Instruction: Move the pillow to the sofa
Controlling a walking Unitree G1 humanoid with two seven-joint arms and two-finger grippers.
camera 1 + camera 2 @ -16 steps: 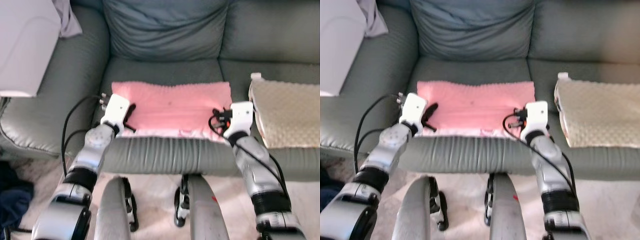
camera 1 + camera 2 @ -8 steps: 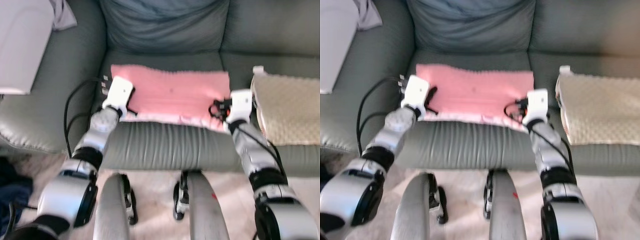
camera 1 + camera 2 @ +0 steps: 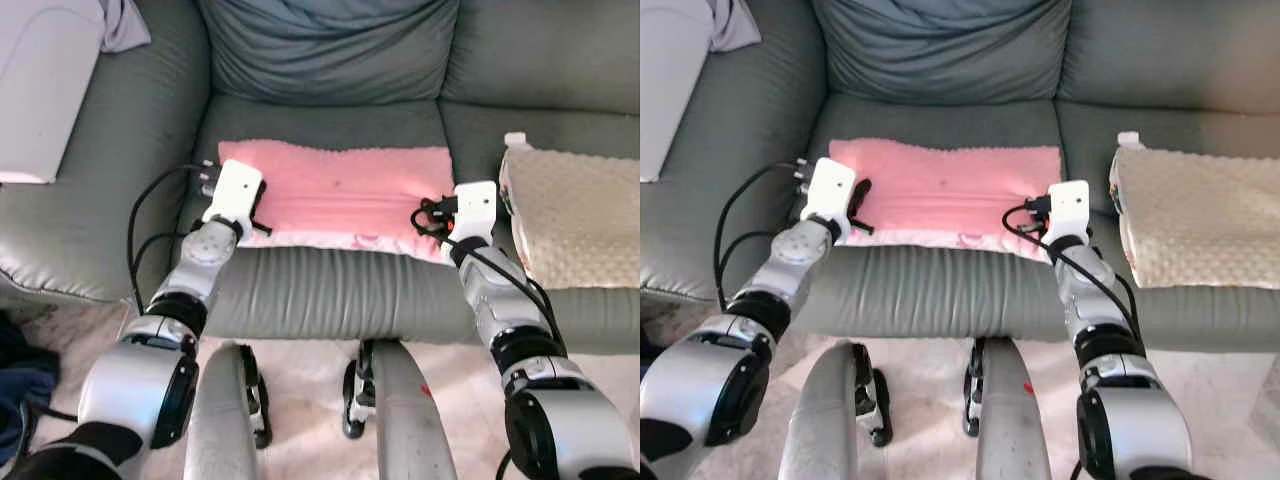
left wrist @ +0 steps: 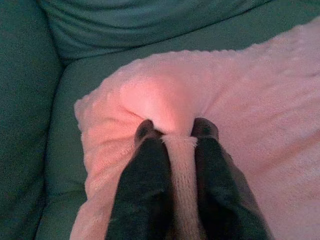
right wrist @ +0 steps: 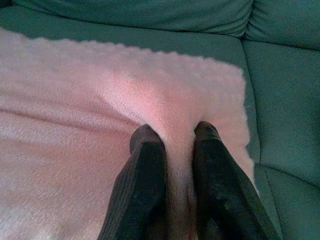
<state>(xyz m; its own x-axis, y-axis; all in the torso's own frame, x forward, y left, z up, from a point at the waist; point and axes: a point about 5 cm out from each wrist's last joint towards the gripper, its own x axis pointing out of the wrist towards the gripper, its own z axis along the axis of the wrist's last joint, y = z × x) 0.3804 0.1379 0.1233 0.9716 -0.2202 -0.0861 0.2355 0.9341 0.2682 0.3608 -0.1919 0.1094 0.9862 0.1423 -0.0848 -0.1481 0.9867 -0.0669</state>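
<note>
Flat pink fleece pillow point(image 3: 340, 195) on grey-green leather sofa point(image 3: 330, 290) seat, left gripper point(image 4: 174, 131) pinching its left edge, right gripper point(image 5: 172, 132) pinching its right edge, beige textured cushion point(image 3: 575, 215) just beside.

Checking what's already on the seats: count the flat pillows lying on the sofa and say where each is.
2. The pink pillow lies on the left end seat, pinched at its ends by the left tool and right tool. The beige pillow lies on the seat to its right. Others may sit outside the frame.

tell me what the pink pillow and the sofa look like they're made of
Pink pillow: soft fleece or plush, matte, going by its nubby pile that puckers where the left pincer and right pincer pinch it. Sofa: grey-green leather or faux leather, judging by its smooth, faintly shiny, creased surface.
</note>
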